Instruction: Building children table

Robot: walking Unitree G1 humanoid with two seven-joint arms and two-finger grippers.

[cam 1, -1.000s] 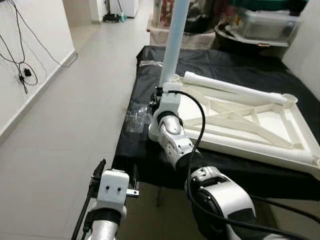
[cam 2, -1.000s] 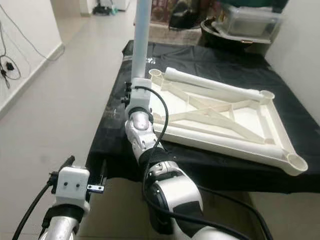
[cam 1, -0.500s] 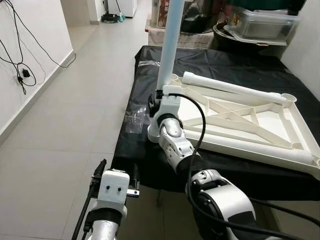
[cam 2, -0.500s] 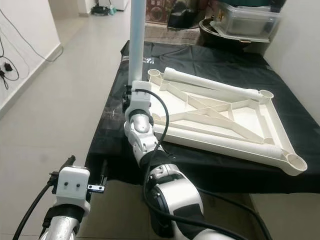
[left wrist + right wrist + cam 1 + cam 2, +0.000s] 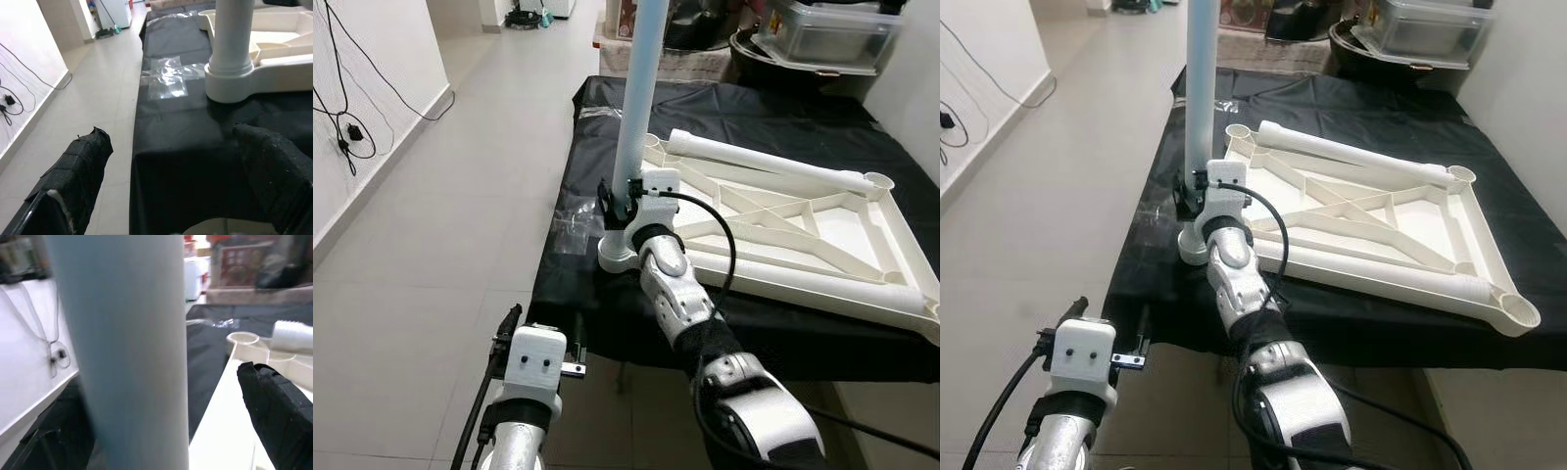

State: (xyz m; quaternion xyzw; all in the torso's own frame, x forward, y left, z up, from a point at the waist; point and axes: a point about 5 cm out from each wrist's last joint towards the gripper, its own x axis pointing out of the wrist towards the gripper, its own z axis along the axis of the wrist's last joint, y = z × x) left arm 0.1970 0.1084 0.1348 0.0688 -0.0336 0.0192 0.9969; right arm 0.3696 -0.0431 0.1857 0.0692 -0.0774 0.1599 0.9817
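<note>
A white table frame (image 5: 783,230) lies upside down on the black-covered table (image 5: 607,108). A pale blue-white leg (image 5: 636,98) stands upright in the frame's near left corner socket (image 5: 230,83). My right gripper (image 5: 617,196) is open at the foot of the leg, one finger on each side. In the right wrist view the leg (image 5: 127,347) is very close, with a gap between it and the black finger (image 5: 279,421). My left gripper (image 5: 166,142) is open and holds nothing. It hangs low in front of the table's near edge, pointing at the socket.
A crumpled clear plastic bag (image 5: 570,227) lies on the cloth left of the socket. Storage boxes (image 5: 822,34) and clutter stand beyond the table's far end. Tiled floor (image 5: 460,196) runs along the left, with cables (image 5: 347,127) on the white wall.
My right arm has drawn back a little and to the right from the leg, which now stands a little straighter. The view has shifted slightly. The left arm has stayed put.
</note>
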